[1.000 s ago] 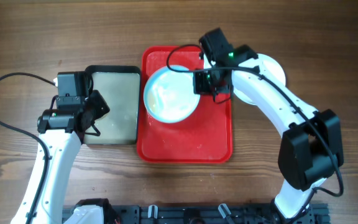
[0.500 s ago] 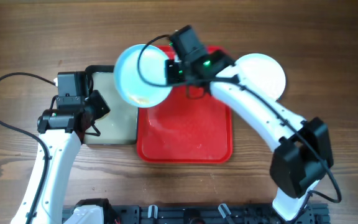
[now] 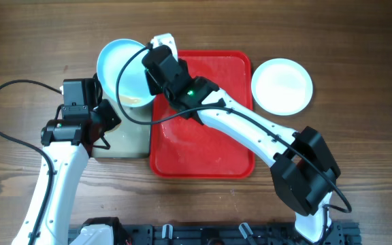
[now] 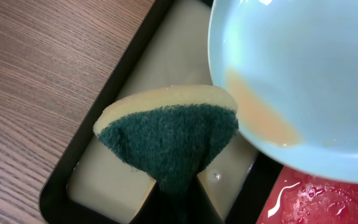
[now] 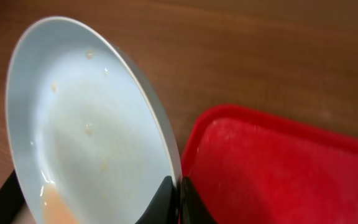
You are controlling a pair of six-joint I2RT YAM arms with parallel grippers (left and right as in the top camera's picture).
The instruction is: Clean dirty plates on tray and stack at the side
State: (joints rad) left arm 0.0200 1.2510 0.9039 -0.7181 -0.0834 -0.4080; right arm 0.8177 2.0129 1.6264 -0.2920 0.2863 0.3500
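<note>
Right gripper (image 5: 178, 199): clamped on the rim of the dirty plate (image 3: 123, 70), tilted above the basin (image 3: 136, 147); orange residue at its low edge.
Left gripper (image 4: 178, 202): pinching a green-faced sponge (image 4: 173, 137), just beside that edge.
Tray (image 3: 209, 153): wet, 0 plates.
Done: 1 white plate (image 3: 282, 86) on the table (image 3: 359, 41), right of the tray; possibly more beneath.
Left: scrub, stack.

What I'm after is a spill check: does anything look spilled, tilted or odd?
The plate in the right gripper hangs tilted, partly over the basin, with orange liquid pooled at its low edge. The tray shows wet smears.
</note>
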